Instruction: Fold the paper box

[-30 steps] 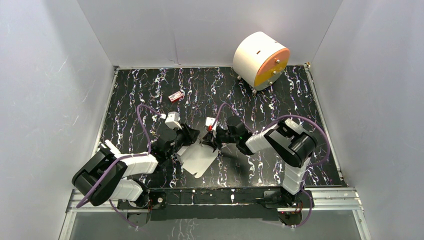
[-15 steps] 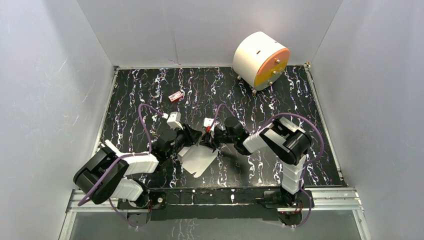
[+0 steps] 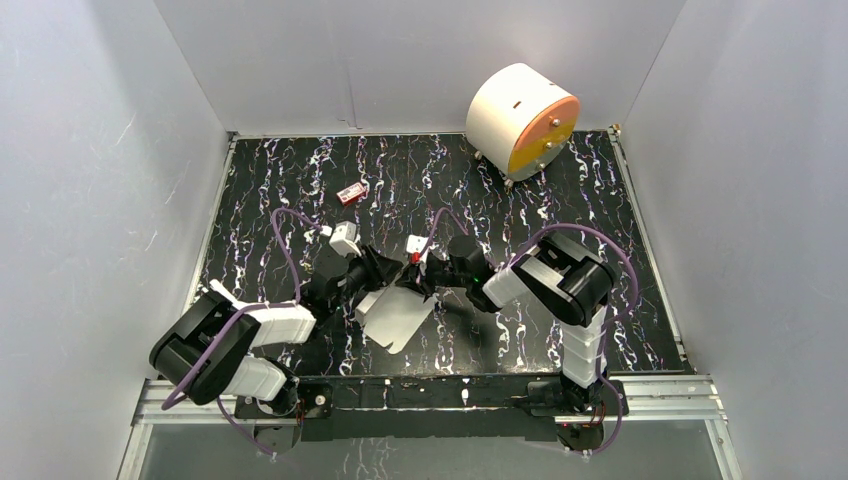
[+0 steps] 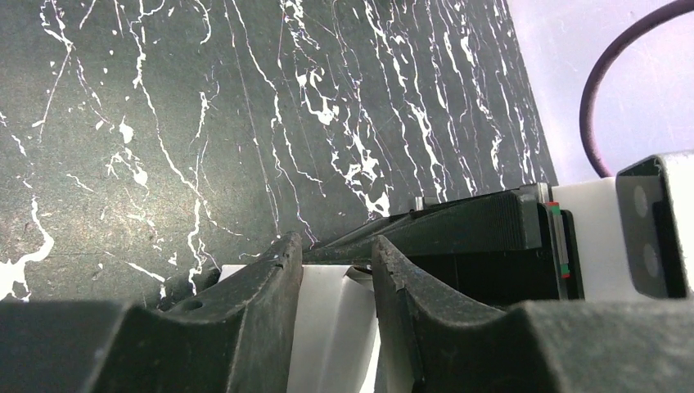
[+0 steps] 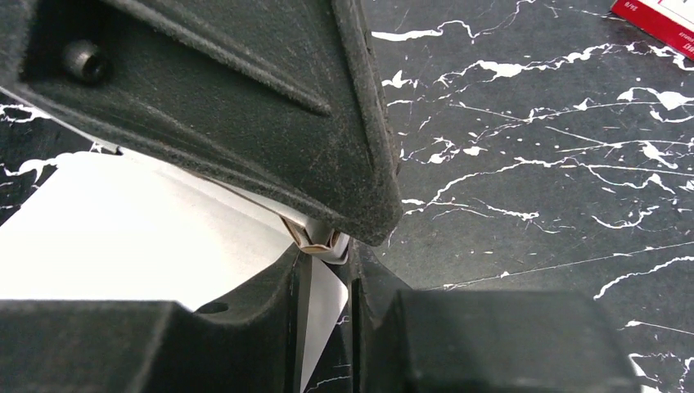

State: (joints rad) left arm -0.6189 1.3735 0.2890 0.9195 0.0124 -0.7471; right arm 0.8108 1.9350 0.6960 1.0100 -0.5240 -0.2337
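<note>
The paper box (image 3: 395, 318) is a partly folded white cardboard box with a raised side, lying on the black marbled table near the front middle. Both grippers meet at its far edge. My left gripper (image 3: 383, 276) comes in from the left. In the left wrist view, the left gripper (image 4: 335, 250) has white cardboard (image 4: 331, 327) filling the narrow gap between its jaws. My right gripper (image 3: 420, 281) comes in from the right. In the right wrist view, the right gripper (image 5: 326, 250) is closing on a folded edge of the box (image 5: 123, 229), just under a left finger (image 5: 245, 98).
A big white cylinder with an orange face (image 3: 522, 120) stands at the back right. A tiny red item (image 3: 351, 193) lies on the table (image 3: 560, 200) behind the left gripper; the red item (image 5: 655, 20) also shows in the right wrist view. White walls close in three sides.
The right arm's elbow has drifted a little to the left and the left arm has shifted slightly. The box and both grippers stay almost where they were.
</note>
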